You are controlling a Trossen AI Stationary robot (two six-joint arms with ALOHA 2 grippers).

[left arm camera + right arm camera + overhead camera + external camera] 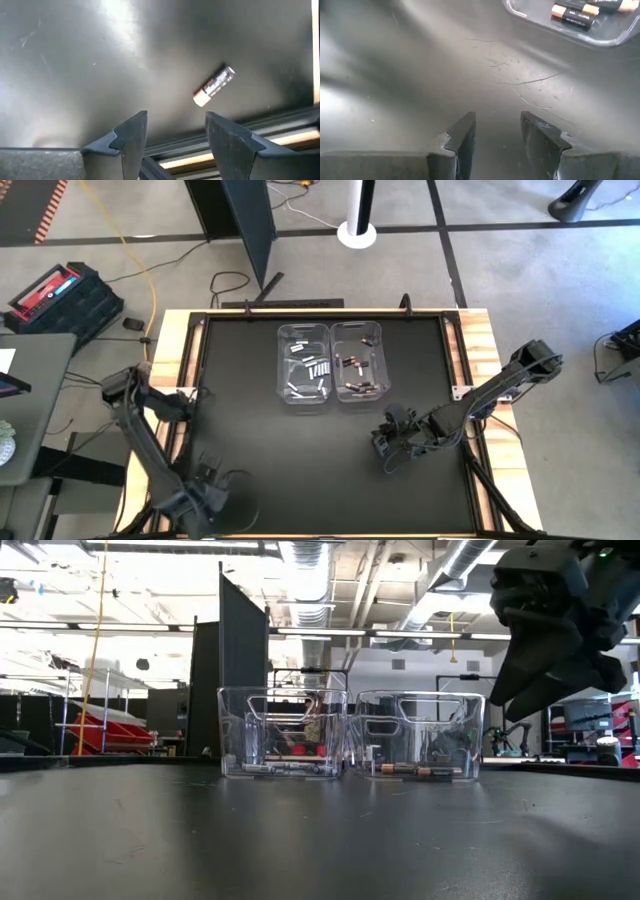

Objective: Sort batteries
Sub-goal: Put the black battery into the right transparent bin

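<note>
One loose battery (214, 86) lies on the black mat by the near-left edge, just ahead of the left gripper (176, 137), open and empty. Next: descend and grasp it. Sorted cells fill both far bins (303, 335). The right gripper (496, 135) hovers open, empty.

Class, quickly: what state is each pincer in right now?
Left pincer: open, holding nothing; one dark cylindrical battery lies loose on the black table beyond it.
Right pincer: open, holding nothing.
</note>
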